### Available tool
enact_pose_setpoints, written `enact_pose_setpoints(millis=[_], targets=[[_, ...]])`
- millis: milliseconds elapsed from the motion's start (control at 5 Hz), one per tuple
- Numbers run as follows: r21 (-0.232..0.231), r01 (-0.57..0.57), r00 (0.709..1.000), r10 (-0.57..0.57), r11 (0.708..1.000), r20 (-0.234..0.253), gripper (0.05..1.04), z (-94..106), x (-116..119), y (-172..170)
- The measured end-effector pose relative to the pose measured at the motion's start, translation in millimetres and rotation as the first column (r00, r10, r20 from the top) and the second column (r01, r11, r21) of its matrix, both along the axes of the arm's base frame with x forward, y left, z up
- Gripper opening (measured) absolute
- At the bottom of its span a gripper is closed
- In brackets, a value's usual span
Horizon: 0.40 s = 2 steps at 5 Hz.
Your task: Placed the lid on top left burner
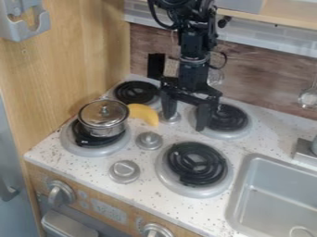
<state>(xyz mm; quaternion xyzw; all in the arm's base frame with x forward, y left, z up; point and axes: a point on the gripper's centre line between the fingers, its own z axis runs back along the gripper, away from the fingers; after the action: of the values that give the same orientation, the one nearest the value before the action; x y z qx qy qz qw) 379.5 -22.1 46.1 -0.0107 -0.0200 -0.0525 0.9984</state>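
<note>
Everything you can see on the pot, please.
The pot is small, round and shiny silver, metallic by its look. Its lid is on, shiny silver metal, with a small knob in the middle. It stands upright on the front left burner, set toward the back, so black coil shows at the front. A curved yellow piece lies right by its right side; can't tell if they touch. The gripper is clear of it.

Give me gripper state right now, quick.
Gripper: open, fingers spread apart, nothing held between them.
</note>
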Motion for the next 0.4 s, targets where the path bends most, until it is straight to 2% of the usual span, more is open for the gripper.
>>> enact_pose_setpoints(millis=[200, 400], targets=[[0.002, 0.000, 0.999, 0.000, 1.000, -0.040, 0.998, -14.1, -4.1, 0.2], [-0.026, -0.093, 0.996, 0.092, 0.995, -0.018, 0.998, 0.6, 8.5, 26.9]])
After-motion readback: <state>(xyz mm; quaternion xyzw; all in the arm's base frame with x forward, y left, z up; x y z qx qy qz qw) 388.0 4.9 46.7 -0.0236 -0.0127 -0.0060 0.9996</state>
